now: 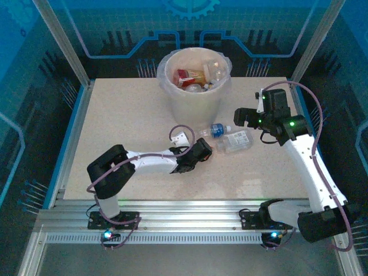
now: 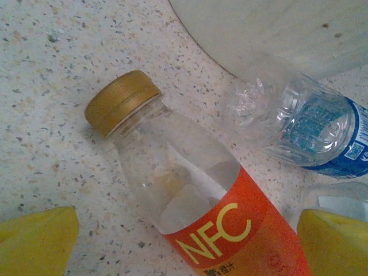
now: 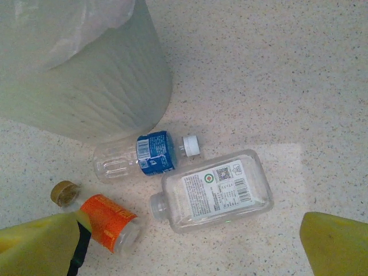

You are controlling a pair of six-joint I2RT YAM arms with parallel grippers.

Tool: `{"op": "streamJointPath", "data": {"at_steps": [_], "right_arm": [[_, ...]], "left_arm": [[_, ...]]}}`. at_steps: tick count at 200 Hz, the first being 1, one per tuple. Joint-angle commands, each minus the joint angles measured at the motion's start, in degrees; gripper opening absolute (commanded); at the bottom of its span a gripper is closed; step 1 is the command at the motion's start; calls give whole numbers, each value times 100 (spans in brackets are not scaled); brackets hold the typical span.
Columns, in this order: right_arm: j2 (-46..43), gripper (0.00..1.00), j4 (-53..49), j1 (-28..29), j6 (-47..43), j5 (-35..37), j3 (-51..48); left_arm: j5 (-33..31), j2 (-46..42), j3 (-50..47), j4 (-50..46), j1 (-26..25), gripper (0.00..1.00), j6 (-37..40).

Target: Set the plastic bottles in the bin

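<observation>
Your left gripper (image 2: 184, 247) is released, with its yellow fingers (image 2: 37, 241) standing on both sides of the orange-label bottle (image 2: 230, 230). This bottle lies on the table (image 2: 46, 86) close to the bin (image 2: 276, 29). It lies slanted between the fingers, so when you close them it may turn, slip out and push the blue-label bottle (image 2: 322, 132) just beside it. Your right gripper (image 3: 187, 244) hangs released above the same bottles, so the two arms could meet if both go down.
</observation>
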Motion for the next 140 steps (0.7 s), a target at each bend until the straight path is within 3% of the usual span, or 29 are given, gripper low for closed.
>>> {"op": "streamJointPath", "data": {"at_steps": [1, 112, 140], "right_arm": [[-126, 100, 163, -90, 76, -14, -102], [28, 100, 252, -181, 95, -148, -236], [48, 100, 244, -181, 111, -157, -250]], "left_arm": [[88, 141, 218, -310, 55, 99, -140], [466, 656, 493, -467, 204, 99, -227], [495, 656, 413, -584, 202, 92, -366]]}}
